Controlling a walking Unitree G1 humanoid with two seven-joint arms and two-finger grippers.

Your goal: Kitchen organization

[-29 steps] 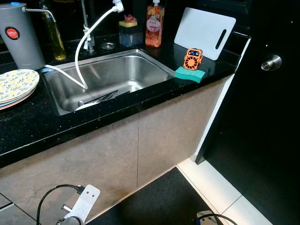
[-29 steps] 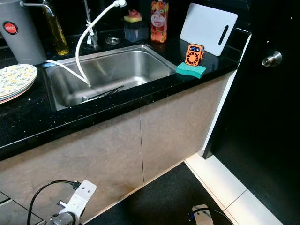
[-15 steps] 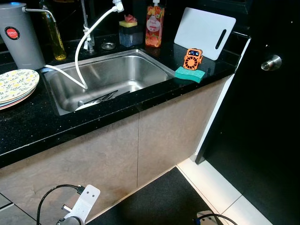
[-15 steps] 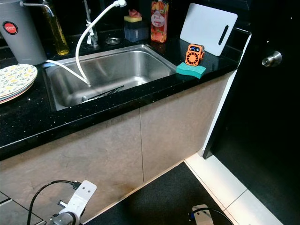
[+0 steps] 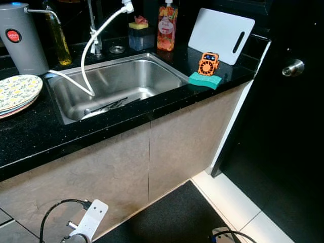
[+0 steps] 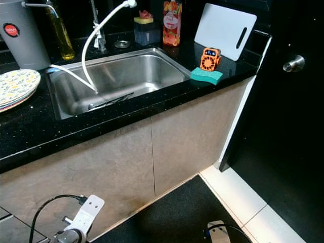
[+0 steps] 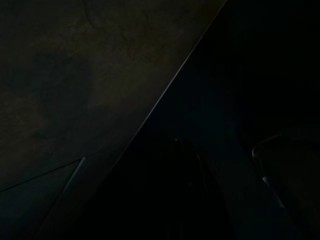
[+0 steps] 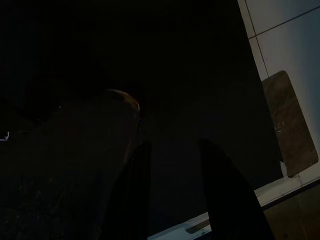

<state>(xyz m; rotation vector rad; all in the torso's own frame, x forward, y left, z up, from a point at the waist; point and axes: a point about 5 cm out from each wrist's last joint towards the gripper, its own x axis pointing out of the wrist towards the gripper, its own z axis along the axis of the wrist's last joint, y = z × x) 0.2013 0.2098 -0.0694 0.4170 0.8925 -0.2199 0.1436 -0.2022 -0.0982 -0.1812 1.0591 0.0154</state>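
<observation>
Facing black counter point(image 5: 30, 136) with steel sink point(image 5: 147, 71); utensils point(image 5: 109, 106) lie in basin, white hose point(image 5: 93, 40) drooping into it. Stacked plates point(image 5: 15, 92) at 9 o'clock of sink. Green sponge point(image 5: 205, 80) and orange gadget point(image 5: 208, 63) at 3 o'clock, white cutting board point(image 5: 220, 34) leaning behind. Both arms hang low. Right gripper point(image 8: 175, 190) fingers slightly parted, holding nothing; left gripper too dark, cannot tell.

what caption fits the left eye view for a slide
Steel sink in a black counter, plates at left, sponge and cutting board at right.
</observation>
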